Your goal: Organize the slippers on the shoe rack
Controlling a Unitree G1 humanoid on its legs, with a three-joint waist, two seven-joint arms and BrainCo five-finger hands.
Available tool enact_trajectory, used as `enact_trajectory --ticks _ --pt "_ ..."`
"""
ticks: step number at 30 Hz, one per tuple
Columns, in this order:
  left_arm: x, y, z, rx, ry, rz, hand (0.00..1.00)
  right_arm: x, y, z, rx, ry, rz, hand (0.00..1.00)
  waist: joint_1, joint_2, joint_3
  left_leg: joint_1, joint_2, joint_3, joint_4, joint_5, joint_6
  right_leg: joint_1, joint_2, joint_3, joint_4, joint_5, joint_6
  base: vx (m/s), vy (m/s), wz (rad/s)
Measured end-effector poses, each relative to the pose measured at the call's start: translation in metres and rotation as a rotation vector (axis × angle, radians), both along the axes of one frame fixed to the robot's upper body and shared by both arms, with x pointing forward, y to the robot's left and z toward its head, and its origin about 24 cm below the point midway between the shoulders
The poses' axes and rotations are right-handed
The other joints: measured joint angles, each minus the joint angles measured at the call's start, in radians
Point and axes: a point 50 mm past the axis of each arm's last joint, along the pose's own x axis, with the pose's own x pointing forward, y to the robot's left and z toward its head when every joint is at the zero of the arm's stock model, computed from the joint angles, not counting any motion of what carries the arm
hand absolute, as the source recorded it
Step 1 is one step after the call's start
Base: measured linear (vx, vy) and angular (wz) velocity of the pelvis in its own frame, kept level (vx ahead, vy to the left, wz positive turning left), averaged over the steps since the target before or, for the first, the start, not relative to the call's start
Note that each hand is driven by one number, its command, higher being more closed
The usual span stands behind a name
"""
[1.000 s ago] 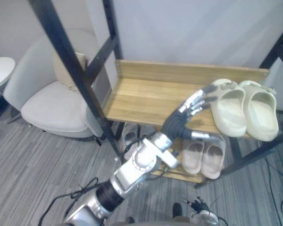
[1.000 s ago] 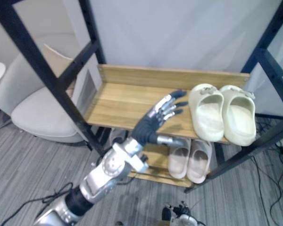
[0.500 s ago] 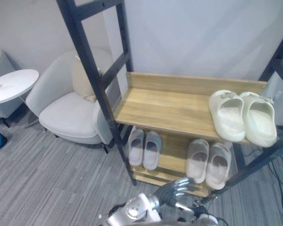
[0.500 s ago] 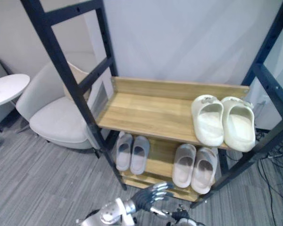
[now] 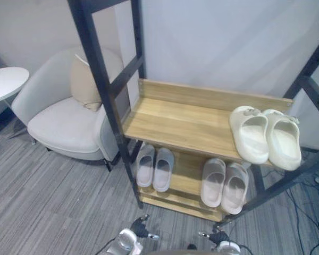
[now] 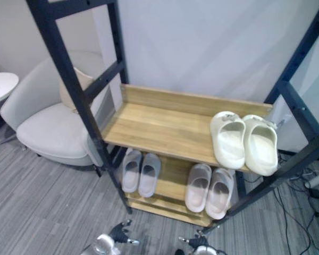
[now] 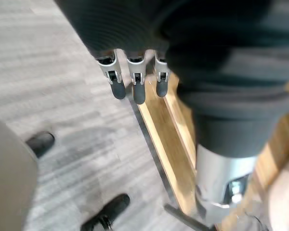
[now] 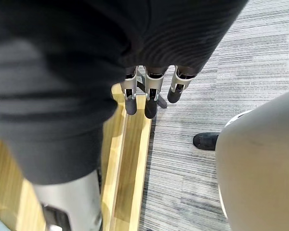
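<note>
Silver fingers (image 7: 136,92) with dark tips hang straight and released from the left hand (image 7: 135,38), grasping nothing, above grey carpet (image 5: 42,202) just beside the front edge of the bottom board (image 7: 168,139) of the shoe rack (image 5: 98,79). The right hand (image 8: 173,33) hangs the same way, its fingers (image 8: 151,103) loose and empty, over the same wooden edge where it meets the carpet. Both hands are low, in front of the rack and well apart from every slipper. On the lower shelf (image 5: 187,170) a pale grey pair of slippers (image 5: 154,167) lies side by side toward the left, and a beige pair of slippers (image 5: 223,183) lies toward the right with its near ends at the shelf's front edge; a strip of bare wood separates the two pairs. On the upper shelf (image 5: 175,119), which has a raised lip along the back, a cream pair of slippers (image 5: 266,138) sits at the far right end, the two touching, their near ends reaching the front edge beside the black diagonal bar of the frame. The left and middle of that shelf are bare wood. Left of the rack stands a white armchair (image 5: 58,122) with a tan cushion (image 5: 84,85), close against the black upright, and a round white side table (image 5: 2,85) lies farther left. Open carpet spreads in front of the rack and chair.
</note>
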Motion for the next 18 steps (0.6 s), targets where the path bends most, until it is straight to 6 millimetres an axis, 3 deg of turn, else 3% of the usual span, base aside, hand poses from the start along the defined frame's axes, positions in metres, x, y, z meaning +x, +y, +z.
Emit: enact_trajectory --ticks 13,18 --pt "-0.009 0.018 -0.006 0.062 0.041 0.170 0.00 0.004 0.001 0.001 -0.016 -0.010 0.046 0.00 0.001 0.007 0.026 0.020 0.000 0.000 0.001 -0.001 -0.001 0.021 0.000 0.000 -0.001 -0.001 0.000 -0.02 -0.008 0.00" --pt "-0.012 0.025 -0.007 0.062 0.052 0.229 0.00 0.003 0.000 0.001 0.002 -0.024 0.053 0.00 -0.002 0.017 0.037 -0.059 0.000 -0.061 0.042 0.000 -0.005 0.001 -0.001 -0.057 0.007 -0.011 -0.011 -0.04 -0.031 0.31"
